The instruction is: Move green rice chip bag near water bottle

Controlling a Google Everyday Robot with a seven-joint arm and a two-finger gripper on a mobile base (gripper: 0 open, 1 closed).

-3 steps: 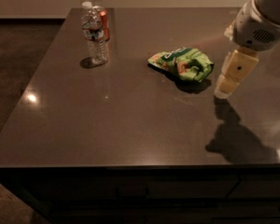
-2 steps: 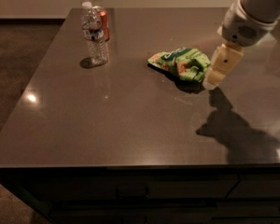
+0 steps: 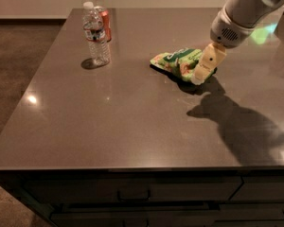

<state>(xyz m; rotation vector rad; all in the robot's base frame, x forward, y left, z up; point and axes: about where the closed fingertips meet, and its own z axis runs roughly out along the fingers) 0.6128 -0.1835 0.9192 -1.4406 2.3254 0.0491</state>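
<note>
The green rice chip bag (image 3: 176, 62) lies flat near the middle of the dark table, right of centre. The water bottle (image 3: 95, 34) stands upright at the back left, clear with a white cap and a red-and-white label. My gripper (image 3: 202, 70) hangs from the white arm coming in from the upper right. Its cream tip sits at the right end of the bag, over or against it. Part of the bag's right end is hidden behind the gripper.
An orange-red soda can (image 3: 104, 28) stands just behind the bottle, partly hidden by it. The dark table (image 3: 123, 122) has its front edge near the bottom, with drawers below. The arm casts a large shadow on the right side.
The gripper has moved left and down from the table's right side, reaching the right end of the green bag. The bag and bottle have not moved.
</note>
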